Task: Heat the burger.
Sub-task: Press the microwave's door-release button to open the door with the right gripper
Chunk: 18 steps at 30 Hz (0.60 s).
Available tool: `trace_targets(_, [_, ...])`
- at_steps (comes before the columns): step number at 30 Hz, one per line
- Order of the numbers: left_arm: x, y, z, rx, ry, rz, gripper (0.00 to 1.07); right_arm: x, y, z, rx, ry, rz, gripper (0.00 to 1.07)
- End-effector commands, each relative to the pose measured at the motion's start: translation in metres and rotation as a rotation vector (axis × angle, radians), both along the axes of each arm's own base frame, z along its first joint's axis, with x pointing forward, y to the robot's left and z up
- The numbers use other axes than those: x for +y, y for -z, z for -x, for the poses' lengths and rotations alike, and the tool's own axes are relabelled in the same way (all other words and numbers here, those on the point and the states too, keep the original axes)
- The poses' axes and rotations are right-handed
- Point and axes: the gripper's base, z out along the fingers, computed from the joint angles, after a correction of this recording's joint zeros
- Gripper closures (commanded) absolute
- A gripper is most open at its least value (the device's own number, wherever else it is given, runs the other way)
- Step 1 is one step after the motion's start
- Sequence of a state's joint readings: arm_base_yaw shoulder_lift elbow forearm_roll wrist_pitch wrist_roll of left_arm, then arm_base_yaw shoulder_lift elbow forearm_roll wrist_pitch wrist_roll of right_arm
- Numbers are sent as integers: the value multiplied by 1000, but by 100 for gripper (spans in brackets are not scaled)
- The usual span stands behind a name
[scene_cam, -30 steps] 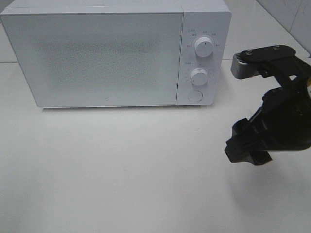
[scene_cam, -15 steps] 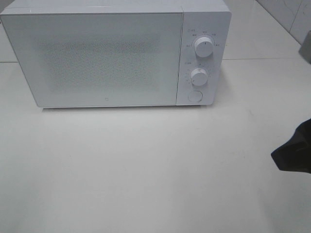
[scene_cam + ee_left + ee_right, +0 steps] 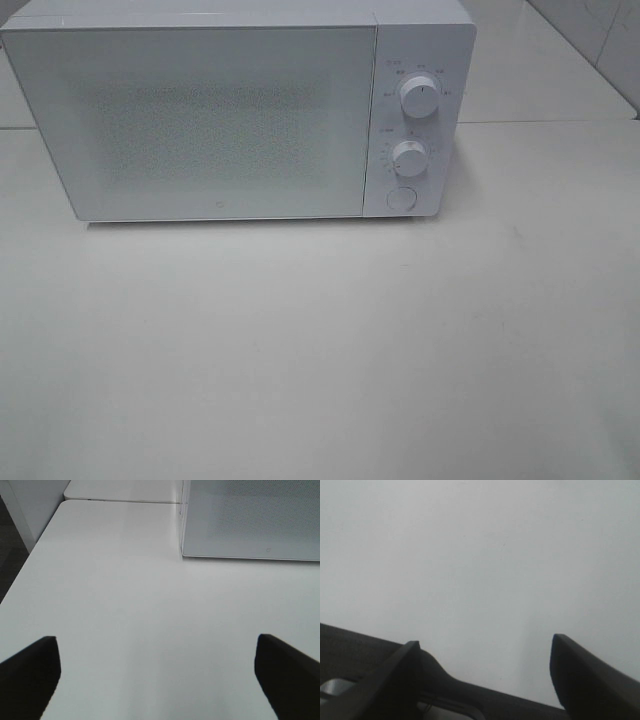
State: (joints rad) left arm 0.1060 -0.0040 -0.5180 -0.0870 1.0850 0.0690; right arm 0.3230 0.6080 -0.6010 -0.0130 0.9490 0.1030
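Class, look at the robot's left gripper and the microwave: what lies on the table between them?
Nothing: only bare white table lies between the open left gripper and the microwave. The left wrist view shows this stretch.

Left pincer (image 3: 155, 645) jaws spread wide; right pincer (image 3: 485, 640) jaws parted.

The microwave (image 3: 220, 120) is overlooked from high in front; its near left corner is shared with the low left wrist view (the right: only white surface (image 3: 480, 555))
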Motion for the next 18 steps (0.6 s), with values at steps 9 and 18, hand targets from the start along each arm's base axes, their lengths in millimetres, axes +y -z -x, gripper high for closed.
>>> trace_targets(9, [0,-1,2,-32,-8,2,9,-22,7,42,-195,159,-36,32])
trace_targets(18, [0,-1,2,-32,-8,2,9,-29,9,75,-386,207,-64,31])
